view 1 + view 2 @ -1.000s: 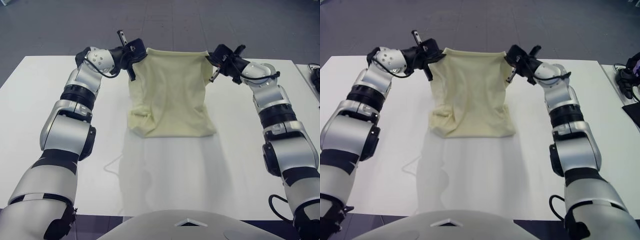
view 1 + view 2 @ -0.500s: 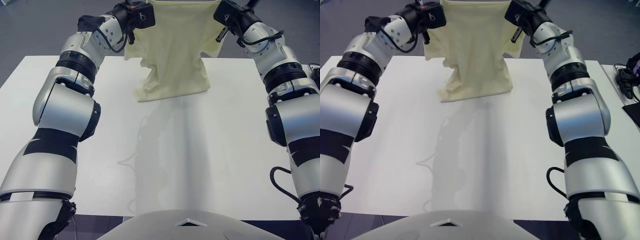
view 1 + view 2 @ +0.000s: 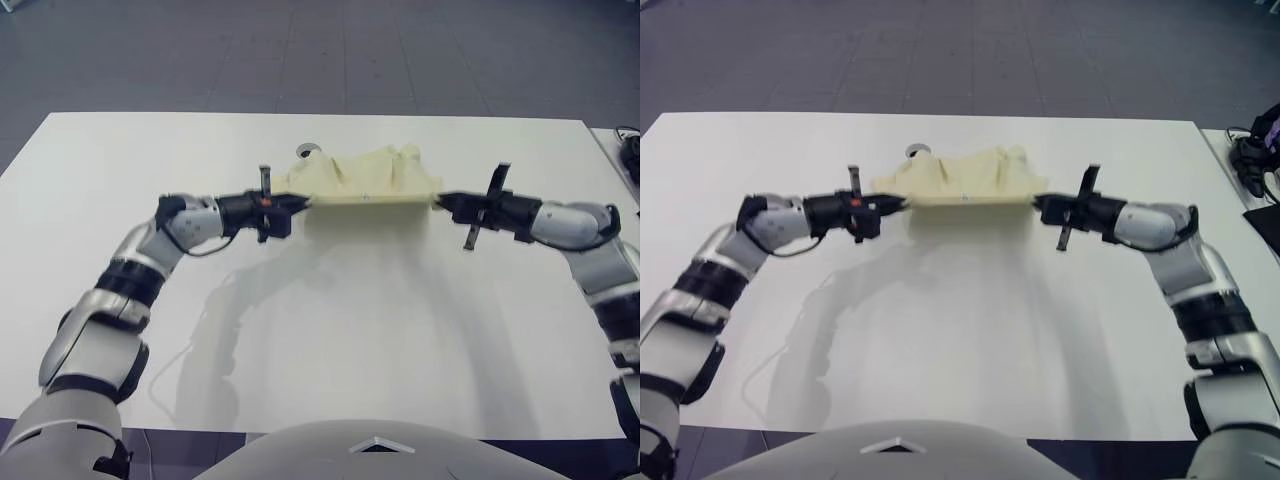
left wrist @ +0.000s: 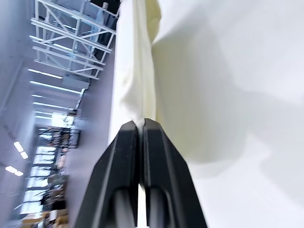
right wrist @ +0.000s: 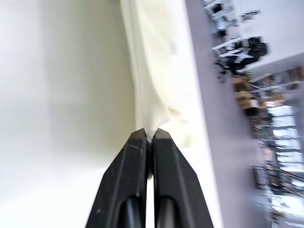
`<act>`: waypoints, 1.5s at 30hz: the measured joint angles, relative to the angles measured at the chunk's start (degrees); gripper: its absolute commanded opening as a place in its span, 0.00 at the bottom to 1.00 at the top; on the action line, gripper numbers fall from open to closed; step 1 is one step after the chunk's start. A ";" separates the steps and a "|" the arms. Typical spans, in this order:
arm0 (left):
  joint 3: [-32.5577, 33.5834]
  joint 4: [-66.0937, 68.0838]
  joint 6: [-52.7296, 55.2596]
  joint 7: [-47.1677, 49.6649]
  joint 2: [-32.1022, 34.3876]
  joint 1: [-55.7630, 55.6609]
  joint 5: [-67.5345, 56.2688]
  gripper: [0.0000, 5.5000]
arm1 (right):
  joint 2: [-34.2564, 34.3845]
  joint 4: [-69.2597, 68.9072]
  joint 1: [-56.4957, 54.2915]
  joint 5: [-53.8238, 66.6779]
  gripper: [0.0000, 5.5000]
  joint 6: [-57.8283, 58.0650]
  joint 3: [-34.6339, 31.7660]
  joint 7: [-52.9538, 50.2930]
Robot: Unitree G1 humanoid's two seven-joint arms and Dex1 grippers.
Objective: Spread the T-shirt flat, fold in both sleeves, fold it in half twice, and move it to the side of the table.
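Two grips: left pincer [image 3: 303, 200] and right pincer [image 3: 440, 199] clench the T-shirt [image 3: 365, 178], long axis running left-right.

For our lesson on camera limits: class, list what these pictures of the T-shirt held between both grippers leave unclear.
Head views: sleeves of the T-shirt, lost in its own bunched folds.
Head views: small grey thing at its far edge, too small to identify.
Wrist views: the cloth's far end, cut off by the edge.

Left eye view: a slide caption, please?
Left gripper and right gripper pinch opposite ends of a pale yellow fabric T-shirt over a white table.
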 measured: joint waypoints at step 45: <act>16.93 -29.54 24.03 -4.83 4.20 34.98 -5.37 0.98 | -8.18 -37.08 25.42 7.30 0.96 37.44 -11.02 8.55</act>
